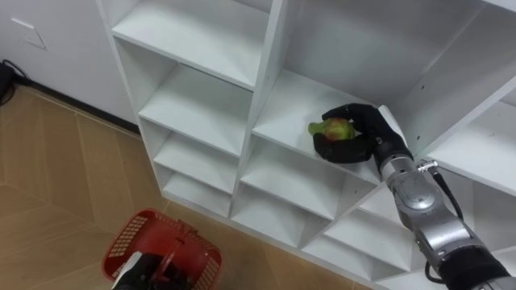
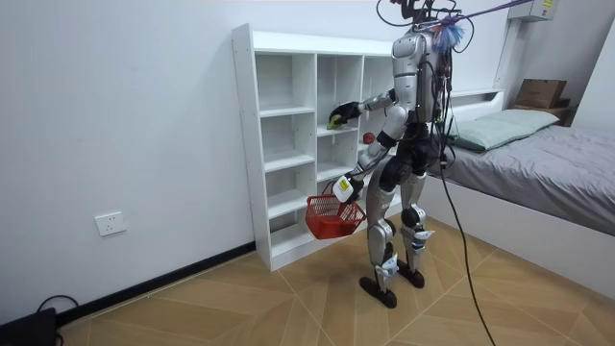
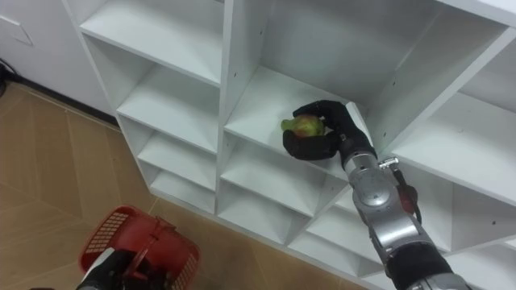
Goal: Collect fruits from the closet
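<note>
The robot stands upright close before the tall white closet (image 1: 262,89) of open square board compartments, on a light wooden herringbone floor (image 1: 56,161). A red plastic lattice basket (image 1: 137,238) hangs low at the robot's left, clear of the floor in the room view. It is carried by the left hand (image 1: 135,272), whose fingers are wrapped on its handle. The black right hand (image 1: 368,129) reaches into a compartment of the middle column at about chest height, fingers and thumb curled round a small rounded green fruit with a red blush (image 1: 337,128). The fruit sits toward the front of that compartment's shelf board. Whether it rests on the board or is lifted just off it cannot be told. Handling assessment: the fruit is judged light, firm and smooth-skinned, so it is liable to roll or slip from a shallow pinch, and to bruise under hard pressure or a drop. The sound hold is about its widest girth, fingers on one side and thumb opposed, with moderate pressure; the present enclosing grasp looks adequate. The basket's opening faces up, below and to the left, so a low release is advised.
</note>
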